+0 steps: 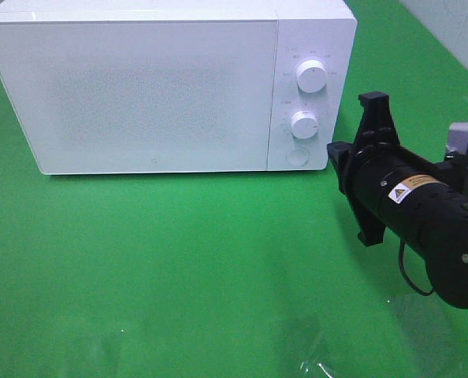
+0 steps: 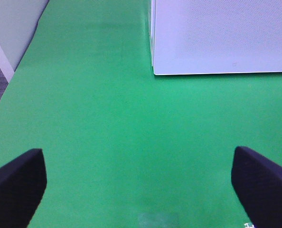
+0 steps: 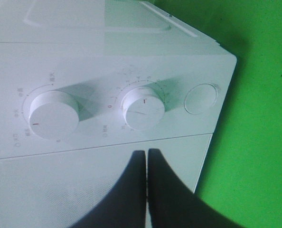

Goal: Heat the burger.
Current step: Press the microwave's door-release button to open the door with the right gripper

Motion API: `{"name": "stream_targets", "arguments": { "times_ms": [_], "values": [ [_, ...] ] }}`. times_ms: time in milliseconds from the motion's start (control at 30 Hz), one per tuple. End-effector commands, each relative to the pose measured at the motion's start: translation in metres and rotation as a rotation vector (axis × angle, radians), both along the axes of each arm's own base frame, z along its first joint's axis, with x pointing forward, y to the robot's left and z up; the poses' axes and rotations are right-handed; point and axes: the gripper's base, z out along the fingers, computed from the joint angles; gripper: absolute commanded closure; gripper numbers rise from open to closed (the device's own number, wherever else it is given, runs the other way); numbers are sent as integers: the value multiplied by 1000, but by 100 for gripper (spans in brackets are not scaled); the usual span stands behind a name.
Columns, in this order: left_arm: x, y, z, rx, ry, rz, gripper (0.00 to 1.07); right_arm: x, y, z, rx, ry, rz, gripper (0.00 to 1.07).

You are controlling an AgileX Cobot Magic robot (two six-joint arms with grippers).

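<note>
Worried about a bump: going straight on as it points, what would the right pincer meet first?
Probably the microwave front, about where its door meets the control panel beside the lower dial; the shut right pincer seems near, depth unclear.

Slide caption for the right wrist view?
Right arm's shut fingers poised before the white microwave, near its two dials and round button.

Out of sight
Closed microwave door (image 1: 131, 94) hides the interior; dial markings (image 1: 313, 53) unreadably small; left gripper (image 2: 137, 156) fingers (image 2: 17, 185) cropped by the edge.
</note>
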Motion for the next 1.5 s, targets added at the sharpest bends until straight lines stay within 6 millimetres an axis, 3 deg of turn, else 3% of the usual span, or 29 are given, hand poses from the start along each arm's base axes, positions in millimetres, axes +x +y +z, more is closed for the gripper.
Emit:
{"name": "stream_targets", "arguments": {
  "times_ms": [33,167,467,800,1500],
  "values": [
    [-2,0,0,2,-28,1,9,4,5,-7,14,54,-3,107],
    [-2,0,0,2,-28,1,9,15,13,-29,112,129,-40,107],
    [-2,0,0,2,-28,1,9,37,29,-42,122,142,-36,107],
    [-2,0,0,2,-28,1,9,61,25,-56,118,186,-78,107],
    [-2,0,0,3,-28,0,9,94,32,-63,131,158,-109,107]
  ]
}}
